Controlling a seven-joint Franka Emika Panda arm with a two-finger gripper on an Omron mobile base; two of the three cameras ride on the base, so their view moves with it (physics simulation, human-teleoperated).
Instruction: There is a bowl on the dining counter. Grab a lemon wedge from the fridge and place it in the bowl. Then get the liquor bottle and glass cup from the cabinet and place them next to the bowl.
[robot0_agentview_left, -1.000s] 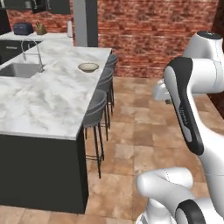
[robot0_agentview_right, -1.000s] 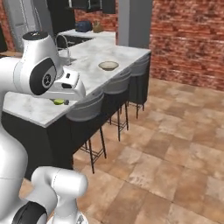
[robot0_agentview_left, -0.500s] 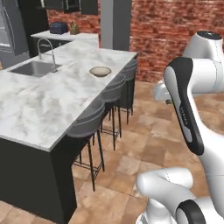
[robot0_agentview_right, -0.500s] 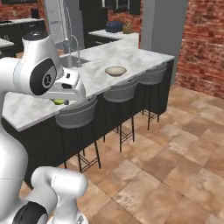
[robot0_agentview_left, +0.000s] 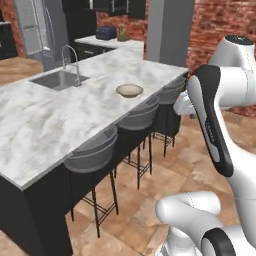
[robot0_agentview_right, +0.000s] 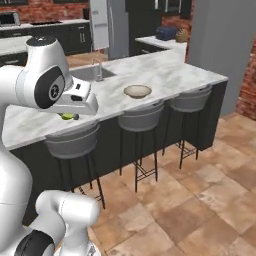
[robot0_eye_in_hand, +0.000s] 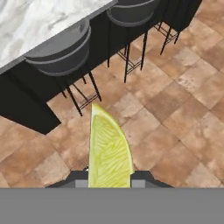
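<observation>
Shift since earlier: whole scene swung across both base views, so camera moved; counter now nearer and bowl more central, arm posed as before.
Left base view: bowl (robot0_agentview_left: 129, 90) at centre top on marble dining counter (robot0_agentview_left: 55, 120), stools (robot0_agentview_left: 93, 153) tucked along its right edge.
Right base view: lemon wedge (robot0_agentview_right: 68, 116) at left centre, just under gripper (robot0_agentview_right: 70, 114); bowl upper centre.
Hand view: wedge upright at bottom centre, clamped between narrowly parted fingertips (robot0_eye_in_hand: 141, 179), above brown floor tiles (robot0_eye_in_hand: 183, 113).

Yellow-green lemon wedge (robot0_eye_in_hand: 109, 153), beige bowl (robot0_agentview_left: 129, 90), white-grey marbled counter (robot0_agentview_left: 60, 115).
</observation>
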